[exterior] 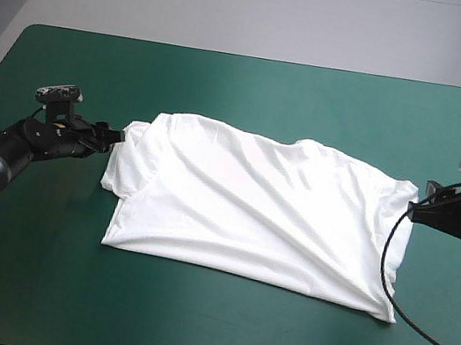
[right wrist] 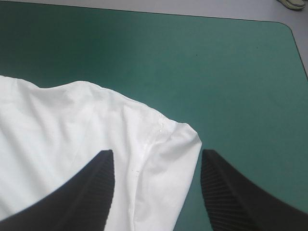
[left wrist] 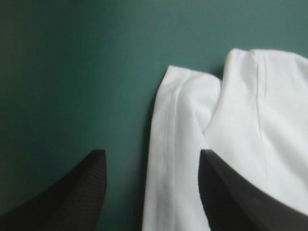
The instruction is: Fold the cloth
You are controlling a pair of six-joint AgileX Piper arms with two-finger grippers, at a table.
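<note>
The T-shirt [exterior: 260, 205] is plain white. At its 12 o'clock, the cover [exterior: 254, 87] is unpatterned teal-green. The black fingers [right wrist: 226, 197] seem finely ribbed.

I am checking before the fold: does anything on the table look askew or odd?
Nothing is damaged. The T-shirt lies spread but not smooth: long slanting creases cross it. The left gripper and right gripper stand open at its ends.

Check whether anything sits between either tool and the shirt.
Nothing visible does. The left tool and right tool are both open, each with nothing between its fingers. Only bare teal-green cover lies around them.
</note>
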